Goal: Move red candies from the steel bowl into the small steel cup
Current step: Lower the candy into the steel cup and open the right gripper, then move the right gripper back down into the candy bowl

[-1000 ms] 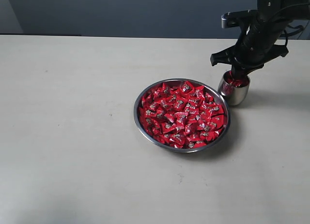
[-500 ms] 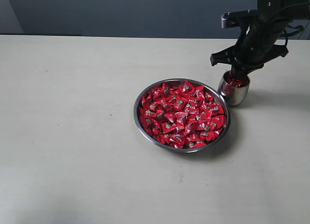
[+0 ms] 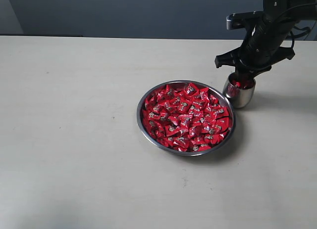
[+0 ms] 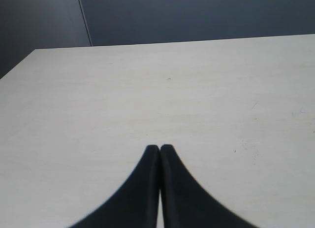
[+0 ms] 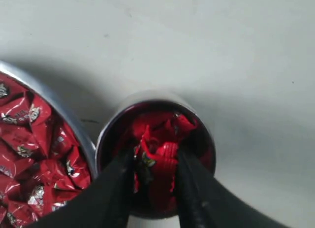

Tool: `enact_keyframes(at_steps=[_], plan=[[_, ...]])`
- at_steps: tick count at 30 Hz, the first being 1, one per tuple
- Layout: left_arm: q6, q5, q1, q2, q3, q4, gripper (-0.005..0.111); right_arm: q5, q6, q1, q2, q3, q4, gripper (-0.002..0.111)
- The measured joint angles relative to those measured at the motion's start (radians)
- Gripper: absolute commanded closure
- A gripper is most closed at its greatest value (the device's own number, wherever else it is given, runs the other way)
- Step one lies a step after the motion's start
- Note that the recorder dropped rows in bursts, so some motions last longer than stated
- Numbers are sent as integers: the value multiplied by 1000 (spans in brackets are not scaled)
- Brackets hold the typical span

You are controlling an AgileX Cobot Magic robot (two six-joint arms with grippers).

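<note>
Red candies (image 3: 185, 117) (dozens), one steel bowl (image 3: 143, 121), one small steel cup (image 3: 240, 96)

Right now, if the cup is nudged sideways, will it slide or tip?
The small steel cup has rounded sides, so it may rock or tip. The red candies inside probably add steadying weight. Its shiny steel looks slippery.

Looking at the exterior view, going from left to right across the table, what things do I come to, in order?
steel bowl, filled with red candies → small steel cup, close by the bowl's far right rim
</note>
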Motion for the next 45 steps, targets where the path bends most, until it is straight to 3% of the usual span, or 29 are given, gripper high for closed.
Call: enact_keyframes(at_steps=[14, 21, 40, 43, 45], plan=[[0, 0, 0, 0, 0, 0, 106, 2, 0, 0, 0, 0, 41, 79], [0, 0, 0, 0, 0, 0, 106, 2, 0, 0, 0, 0, 39, 67], [0, 0, 0, 0, 0, 0, 106, 12, 3, 0, -128, 0, 39, 67], [0, 0, 0, 0, 0, 0, 106, 32, 3, 0, -159, 0, 58, 71], [0, 0, 0, 0, 0, 0, 106, 44, 1, 0, -169, 0, 100, 79]])
